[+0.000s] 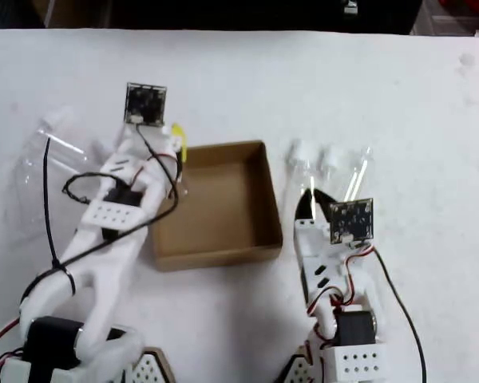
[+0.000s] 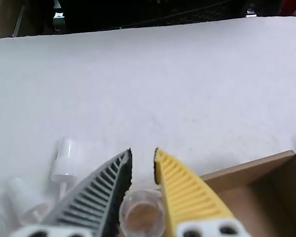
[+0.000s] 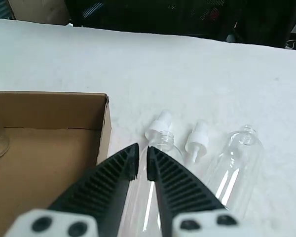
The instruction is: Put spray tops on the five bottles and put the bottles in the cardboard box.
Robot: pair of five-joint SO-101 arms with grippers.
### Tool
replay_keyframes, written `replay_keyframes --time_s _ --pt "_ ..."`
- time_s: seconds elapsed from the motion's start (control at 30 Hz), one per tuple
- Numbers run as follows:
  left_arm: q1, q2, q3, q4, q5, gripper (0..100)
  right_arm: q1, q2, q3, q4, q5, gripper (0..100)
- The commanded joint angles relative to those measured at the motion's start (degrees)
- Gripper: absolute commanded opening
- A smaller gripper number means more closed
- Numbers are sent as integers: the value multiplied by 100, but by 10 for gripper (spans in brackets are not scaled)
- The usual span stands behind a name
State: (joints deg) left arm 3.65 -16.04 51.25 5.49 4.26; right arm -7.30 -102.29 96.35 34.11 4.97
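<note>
My left gripper (image 2: 143, 157), with one grey and one yellow finger, is shut on a clear open-mouthed bottle (image 2: 142, 215) at the left wall of the cardboard box (image 1: 215, 203). From above, this gripper (image 1: 176, 155) sits at the box's far-left corner. My right gripper (image 3: 142, 155), black-fingered, is shut with nothing in it, just above a clear bottle (image 3: 164, 140) lying on the table right of the box. A white spray top (image 3: 159, 123) lies at that bottle's mouth. A second spray top (image 3: 197, 138) and a second clear bottle (image 3: 237, 163) lie beside it.
Left of the left arm lie more clear bottles (image 1: 48, 159). Two loose white spray tops lie on the table near the left gripper. The white table stretches bare behind the box.
</note>
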Motion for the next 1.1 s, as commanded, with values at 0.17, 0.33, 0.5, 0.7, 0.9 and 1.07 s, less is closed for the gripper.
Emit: replay_keyframes --time_s 0.17,0.33,0.5,0.7,0.9,1.07 --pt "-84 -48 -158 -343 -492 61 -22 13 53 22 -44 19" --pt "-31 -4 -141 -492 -519 61 -22 13 53 22 -44 19" --pt "-66 -48 -141 -492 -519 61 -22 13 53 22 -44 19" --pt "-75 -48 -141 -466 -519 62 -22 13 53 22 -44 19" --pt "-75 -48 -123 -448 -501 165 -22 13 53 22 -44 19" --pt "-75 -48 -26 -484 -501 155 -22 13 53 22 -44 19"
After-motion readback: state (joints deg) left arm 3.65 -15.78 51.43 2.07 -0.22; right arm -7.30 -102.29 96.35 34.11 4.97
